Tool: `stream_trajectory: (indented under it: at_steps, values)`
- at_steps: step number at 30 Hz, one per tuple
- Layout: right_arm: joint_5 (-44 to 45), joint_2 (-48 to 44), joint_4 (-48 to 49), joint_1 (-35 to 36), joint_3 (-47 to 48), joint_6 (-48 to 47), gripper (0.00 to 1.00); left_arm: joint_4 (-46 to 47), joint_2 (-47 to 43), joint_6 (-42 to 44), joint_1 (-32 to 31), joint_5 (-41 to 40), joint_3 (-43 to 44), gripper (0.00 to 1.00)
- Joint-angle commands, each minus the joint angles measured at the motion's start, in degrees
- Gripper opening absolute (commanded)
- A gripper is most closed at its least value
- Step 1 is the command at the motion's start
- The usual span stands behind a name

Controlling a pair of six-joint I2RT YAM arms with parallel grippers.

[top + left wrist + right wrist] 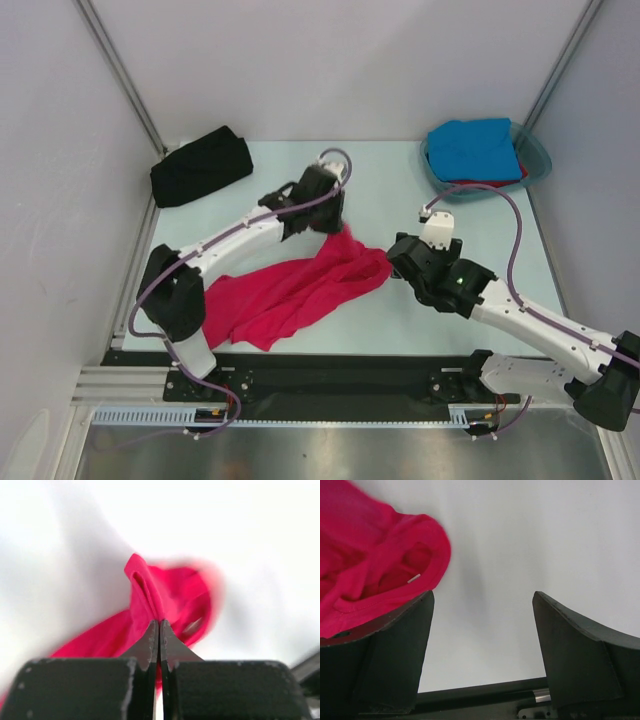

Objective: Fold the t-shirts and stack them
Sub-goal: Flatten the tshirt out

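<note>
Crimson-pink t-shirt [295,292] lies crumpled on the table [400,200] between the arms, one bunched fold pinched in the pressed-together fingers of the left gripper [159,624] and, as far as the blurred wrist view shows, lifted a little. Right gripper [482,600] stands spread wide just beside the shirt's neck opening, gripping nothing. Black t-shirt [200,168] sits folded at far left; blue t-shirt [472,148] fills the teal tub [538,158].

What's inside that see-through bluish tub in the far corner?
A bright blue t-shirt lies on top in the tub. A red t-shirt peeks out beneath it at the near edge. The blue one covers the rest, so anything deeper is hidden.
</note>
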Motion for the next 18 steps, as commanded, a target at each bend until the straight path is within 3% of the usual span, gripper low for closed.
stream_trajectory:
  at_steps: [1,4,8,14,18]
  values:
    - [2.1,-1.2,-0.2,-0.7,-0.8,1.4,0.84,-2.5,-5.4,5.3,-1.0,6.9,18.8,0.0]
    - [2.1,-1.1,-0.2,-0.8,-1.3,1.9,0.84,-7.0,-6.3,4.9,-1.1,12.1,28.6,0.0]
    - [2.0,-1.1,0.7,-1.1,-1.9,1.9,0.84,-8.7,-9.1,4.8,-2.4,15.5,34.4,0.0]
    - [1.8,-1.5,0.9,-1.1,-2.2,2.3,0.84,-11.9,-11.9,6.1,-3.1,14.9,36.4,0.0]
    - [2.8,-2.5,0.0,-1.1,-2.9,3.7,0.83,-11.6,-14.1,6.1,-3.5,20.6,36.2,0.0]
